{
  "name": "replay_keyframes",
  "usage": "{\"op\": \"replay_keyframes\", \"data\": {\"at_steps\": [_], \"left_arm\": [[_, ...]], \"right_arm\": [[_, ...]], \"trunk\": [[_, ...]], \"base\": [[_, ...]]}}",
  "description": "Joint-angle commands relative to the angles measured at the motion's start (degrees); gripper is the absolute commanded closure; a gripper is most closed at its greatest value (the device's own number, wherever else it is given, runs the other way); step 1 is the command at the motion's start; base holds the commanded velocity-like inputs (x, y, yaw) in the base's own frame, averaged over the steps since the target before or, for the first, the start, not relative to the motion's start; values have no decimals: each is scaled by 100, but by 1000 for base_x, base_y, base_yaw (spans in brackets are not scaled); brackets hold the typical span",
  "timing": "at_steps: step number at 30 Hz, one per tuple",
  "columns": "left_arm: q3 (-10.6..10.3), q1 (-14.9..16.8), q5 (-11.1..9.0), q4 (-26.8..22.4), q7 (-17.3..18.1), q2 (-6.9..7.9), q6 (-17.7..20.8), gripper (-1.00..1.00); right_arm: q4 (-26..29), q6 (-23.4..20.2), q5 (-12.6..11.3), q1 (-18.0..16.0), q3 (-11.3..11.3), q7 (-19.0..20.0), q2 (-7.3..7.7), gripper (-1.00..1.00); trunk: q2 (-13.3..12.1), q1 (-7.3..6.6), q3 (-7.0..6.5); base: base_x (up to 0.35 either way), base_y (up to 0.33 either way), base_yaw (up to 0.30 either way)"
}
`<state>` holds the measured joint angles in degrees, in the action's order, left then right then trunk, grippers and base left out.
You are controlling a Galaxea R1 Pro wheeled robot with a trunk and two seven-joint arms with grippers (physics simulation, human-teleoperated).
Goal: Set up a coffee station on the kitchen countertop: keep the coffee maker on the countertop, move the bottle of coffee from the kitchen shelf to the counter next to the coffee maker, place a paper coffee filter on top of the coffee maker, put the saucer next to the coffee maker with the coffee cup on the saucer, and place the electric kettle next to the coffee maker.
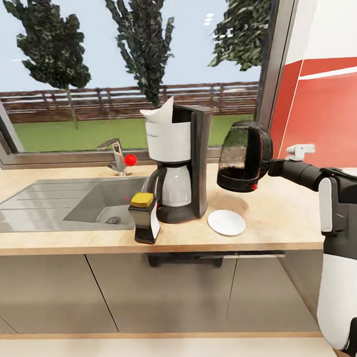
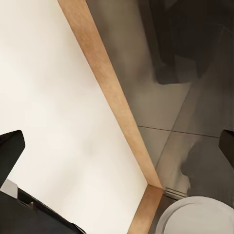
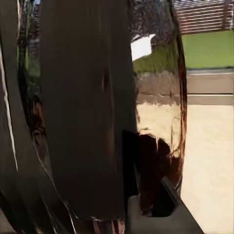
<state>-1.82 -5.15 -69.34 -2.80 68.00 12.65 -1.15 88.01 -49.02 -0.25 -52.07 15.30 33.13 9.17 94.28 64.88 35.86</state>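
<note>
Glossy dark glass electric kettle point(image 1: 243, 157)

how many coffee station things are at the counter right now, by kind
black and white drip coffee maker: 1
white paper cone filter: 1
small black bottle with yellow cap: 1
flat round white saucer: 1
dark glass electric kettle, held above the counter: 1
total: 5
</note>
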Motion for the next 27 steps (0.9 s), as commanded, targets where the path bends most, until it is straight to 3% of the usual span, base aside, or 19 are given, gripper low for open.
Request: {"op": "replay_keyframes", "data": {"at_steps": [1,6,27], "left_arm": [[-18,-3,-18,-11,4,1,-11,-100],[-14,-3,-18,-11,3,1,-11,-100],[-11,-3,-18,-11,12,1,-15,-100]], "right_arm": [[6,-31,-27,10,9,26,-8,100],[-1,403,-27,109,9,52,-37,100],[-6,473,-30,320,8,62,-38,100]], "trunk": [[3,0,4],[3,0,4],[3,0,4]], "base": [[0,0,0],[73,46,0],[52,19,0]]}}
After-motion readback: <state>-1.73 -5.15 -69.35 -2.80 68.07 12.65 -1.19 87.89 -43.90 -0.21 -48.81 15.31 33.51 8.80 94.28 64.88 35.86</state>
